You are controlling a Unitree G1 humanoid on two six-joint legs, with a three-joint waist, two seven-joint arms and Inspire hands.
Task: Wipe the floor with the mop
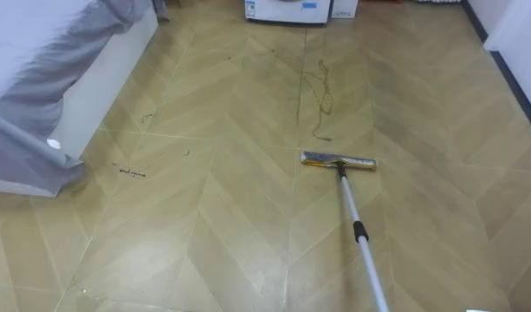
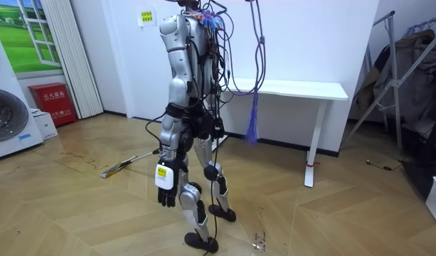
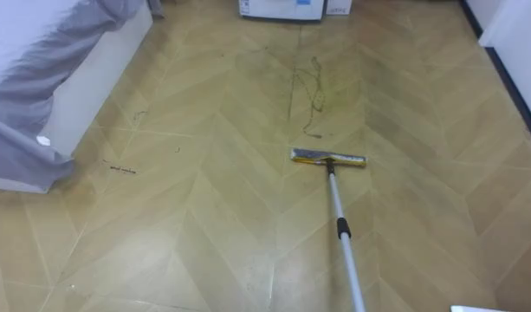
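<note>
Keeping the mop head flat on the floor is, we judge, what matters most in this stroke. It lies square ahead of us, and its handle runs back from it toward the lower right edge of the eye view.

Just beyond the mop head, a tangle of dark scribbled marks is not yet wiped. We would push straight forward over it with even pressure, then draw back in an overlapping lane.

Fainter specks sit well left of the mop head, and the bed is farther left still. We would take those specks in a later lane and stop short of the bed.

Our left robot hand hangs at the thigh, fingers relaxed and holding nothing. We cannot tell what grips the handle's near end, since the body hides it in the room view.
</note>
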